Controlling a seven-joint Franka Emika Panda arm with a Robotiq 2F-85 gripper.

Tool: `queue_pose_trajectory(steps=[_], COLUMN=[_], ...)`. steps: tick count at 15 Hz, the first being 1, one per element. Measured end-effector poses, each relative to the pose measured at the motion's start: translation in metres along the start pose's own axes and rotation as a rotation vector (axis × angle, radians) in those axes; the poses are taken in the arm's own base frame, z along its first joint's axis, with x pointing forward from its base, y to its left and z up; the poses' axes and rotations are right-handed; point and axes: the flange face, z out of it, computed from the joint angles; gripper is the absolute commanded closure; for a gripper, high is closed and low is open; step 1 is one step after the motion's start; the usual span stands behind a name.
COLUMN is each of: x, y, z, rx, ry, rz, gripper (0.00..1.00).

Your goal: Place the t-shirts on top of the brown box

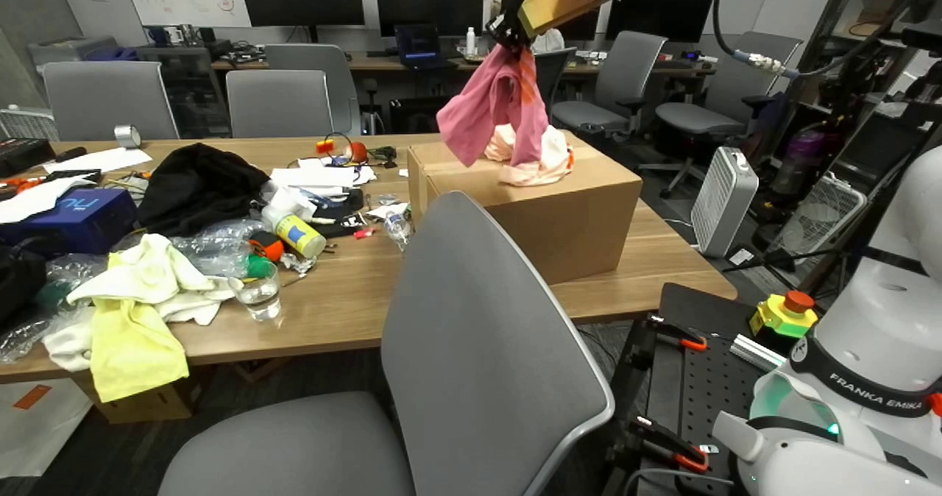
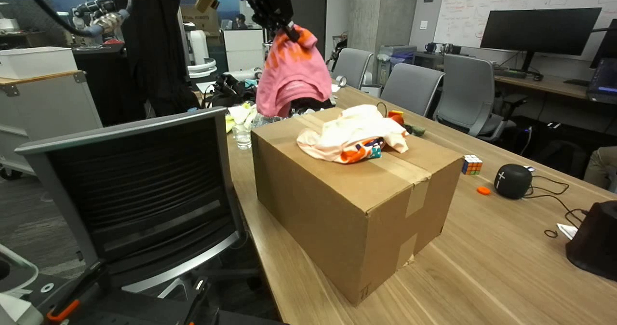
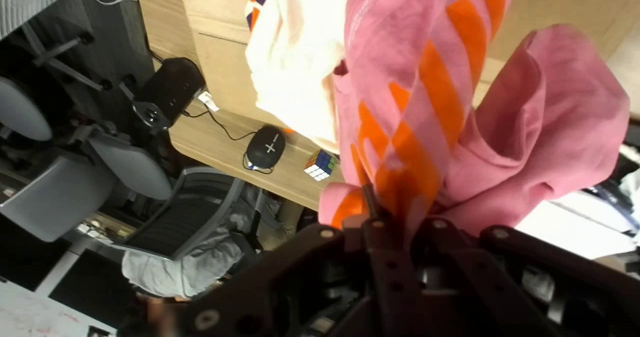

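My gripper [image 1: 513, 38] is shut on a pink t-shirt [image 1: 482, 110] with orange print. The shirt hangs from the fingers above the brown box [image 1: 581, 235], near the box's far end in an exterior view [image 2: 294, 81]. I cannot tell whether its hem touches the box. A cream t-shirt [image 2: 356, 129] with an orange and blue print lies crumpled on the box top. In the wrist view the pink shirt [image 3: 425, 122] spreads out from the fingers [image 3: 400, 222], partly covering the cream shirt [image 3: 300, 57]. The fingertips are hidden in the cloth.
The box stands on a wooden table [image 1: 346, 312]. A grey chair [image 1: 493, 327] stands against the table's edge. Yellow cloth [image 1: 136, 349], black cloth [image 1: 202, 187], a glass of water [image 1: 259, 297] and clutter lie beyond. A Rubik's cube [image 2: 472, 164] and a black speaker [image 2: 513, 181] sit near the box.
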Motion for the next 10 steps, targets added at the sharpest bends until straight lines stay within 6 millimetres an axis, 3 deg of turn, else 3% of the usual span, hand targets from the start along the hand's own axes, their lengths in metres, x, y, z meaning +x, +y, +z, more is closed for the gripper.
queue_pose_trajectory(steps=[5,6,7,10], x=[0.029,0.031,0.031,0.030], y=[0.040,0.041,0.040,0.034], z=[0.014,0.017,0.020,0.031], rx=[-0.041,-0.048,-0.058,-0.084], ry=[-0.005,-0.007,-0.013,-0.032], rz=[0.180,0.202,0.220,0.241], gripper=[0.93,0.66,0.65,0.43])
